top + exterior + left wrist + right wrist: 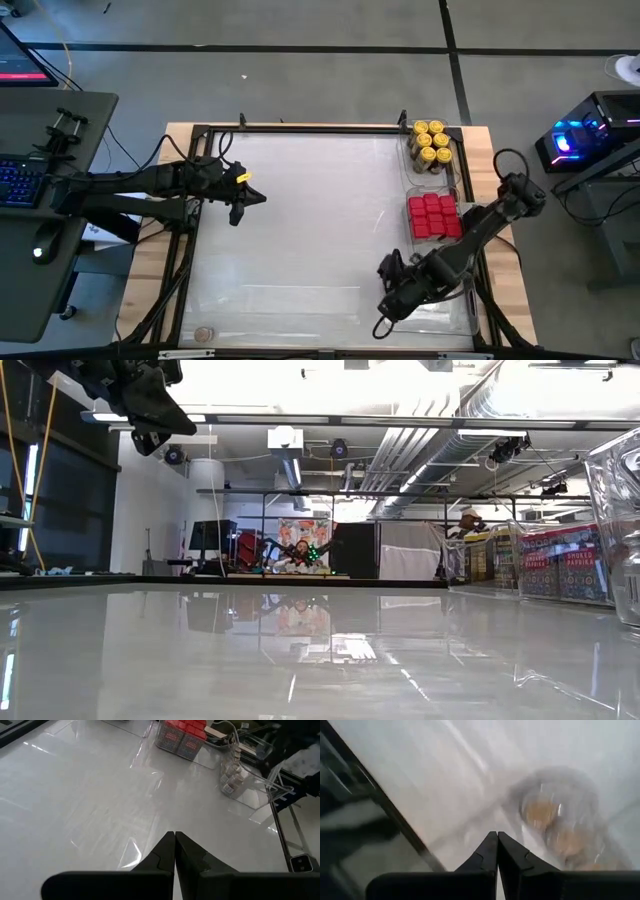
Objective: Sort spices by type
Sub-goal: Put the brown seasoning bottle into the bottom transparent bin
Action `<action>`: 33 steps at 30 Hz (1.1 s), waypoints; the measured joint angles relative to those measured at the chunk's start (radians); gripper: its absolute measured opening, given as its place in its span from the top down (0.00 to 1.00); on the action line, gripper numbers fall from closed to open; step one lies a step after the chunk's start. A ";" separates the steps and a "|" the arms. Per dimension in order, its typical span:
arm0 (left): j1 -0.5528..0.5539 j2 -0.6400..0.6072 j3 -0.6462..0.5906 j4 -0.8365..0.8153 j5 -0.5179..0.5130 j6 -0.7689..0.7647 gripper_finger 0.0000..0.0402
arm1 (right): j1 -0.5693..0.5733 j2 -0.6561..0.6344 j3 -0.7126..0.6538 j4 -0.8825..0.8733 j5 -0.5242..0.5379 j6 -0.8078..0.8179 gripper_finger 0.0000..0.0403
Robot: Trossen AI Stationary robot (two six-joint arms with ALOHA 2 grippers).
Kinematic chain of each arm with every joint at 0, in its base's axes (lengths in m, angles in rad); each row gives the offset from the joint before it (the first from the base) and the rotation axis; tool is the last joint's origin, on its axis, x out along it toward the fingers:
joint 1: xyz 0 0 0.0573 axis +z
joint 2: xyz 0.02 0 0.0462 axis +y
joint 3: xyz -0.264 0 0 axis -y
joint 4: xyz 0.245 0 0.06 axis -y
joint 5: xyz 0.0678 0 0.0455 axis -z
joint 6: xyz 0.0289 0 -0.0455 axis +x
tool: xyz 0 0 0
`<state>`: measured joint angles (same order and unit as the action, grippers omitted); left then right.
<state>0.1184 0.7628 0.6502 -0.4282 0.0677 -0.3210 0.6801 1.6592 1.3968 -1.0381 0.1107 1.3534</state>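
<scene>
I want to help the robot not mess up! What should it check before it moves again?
1. Yellow-lid jars grouped in one clear tray: ok.
2. Red tins packed together in the next compartment: ok.
3. Brown-top jars below the right gripper, seen through clear plastic; all of them in place: cannot tell.
4. Right gripper empty, fingers shut: ok.
5. Left gripper shut, empty, above the bare white table: ok.
6. Stray spices left on the table: one brown-top jar at the front left corner, not ok.

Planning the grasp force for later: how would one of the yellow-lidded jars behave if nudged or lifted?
The yellow-lidded jars look small and round, so one would probably roll if tipped. Packed tightly upright in their clear tray, a nudge likely shoves neighbours too. Smooth lids may be slippery.
</scene>
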 joint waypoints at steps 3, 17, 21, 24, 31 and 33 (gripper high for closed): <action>0.000 0.000 0.000 0.000 0.000 -0.038 1.00 | -0.037 0.000 0.089 0.067 0.220 -0.105 1.00; -0.390 0.000 0.057 -0.351 0.219 -0.245 1.00 | -0.419 0.169 0.184 0.546 0.178 -0.847 1.00; -0.725 0.006 0.074 -0.390 0.149 -0.479 1.00 | -0.459 0.169 0.185 0.523 0.171 -0.885 1.00; -0.984 0.054 0.074 -0.351 0.079 -0.670 1.00 | -0.473 0.166 0.186 0.500 0.170 -0.926 1.00; -1.329 0.387 0.109 -0.063 -0.073 -0.765 1.00 | -0.487 0.166 0.186 0.428 0.174 -1.001 1.00; -1.355 0.495 0.164 -0.093 -0.073 -0.689 1.00 | -0.491 0.166 0.186 0.414 0.176 -1.008 1.00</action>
<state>-1.2369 1.2576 0.8147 -0.5211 -0.0054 -1.0097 0.1891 1.8256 1.5829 -0.6244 0.2864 0.3459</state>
